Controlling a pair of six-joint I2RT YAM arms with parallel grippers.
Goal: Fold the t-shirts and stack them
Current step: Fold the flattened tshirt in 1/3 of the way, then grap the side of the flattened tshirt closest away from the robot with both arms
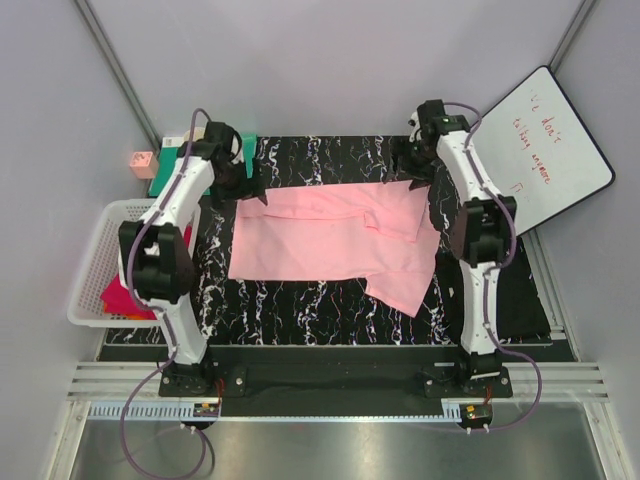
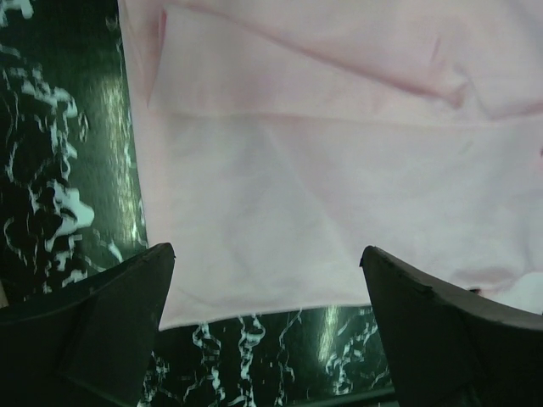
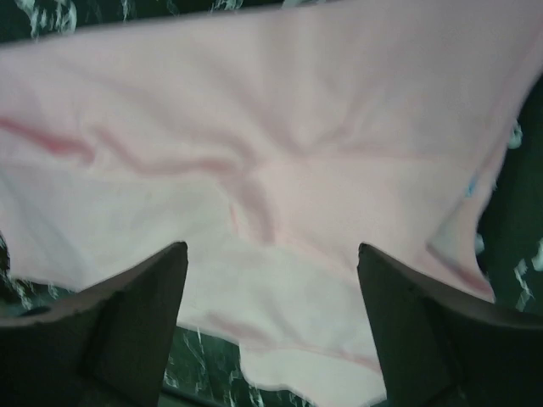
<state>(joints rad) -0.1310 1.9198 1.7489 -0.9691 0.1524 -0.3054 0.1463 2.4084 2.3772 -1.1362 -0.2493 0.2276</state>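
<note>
I'm working in a lab test cell: bare grey walls point(image 1: 330, 60), a scribbled whiteboard point(image 1: 552, 145), aluminium rails point(image 1: 110, 382) edging the bench point(image 1: 300, 305).

Magenta t-shirt point(image 1: 122, 298) in basket point(image 1: 88, 262) mostly behind L arm point(image 1: 160, 265); whiteboard point(image 1: 545, 150) txt illegible.

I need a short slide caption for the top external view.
Left tool and right tool, both open, hover at the far edge of a light pink t-shirt on the marbled table.

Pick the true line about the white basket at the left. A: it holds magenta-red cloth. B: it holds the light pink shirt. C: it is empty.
A: magenta-red cloth shows inside the white basket, while the light pink t-shirt lies spread outside it.
</note>
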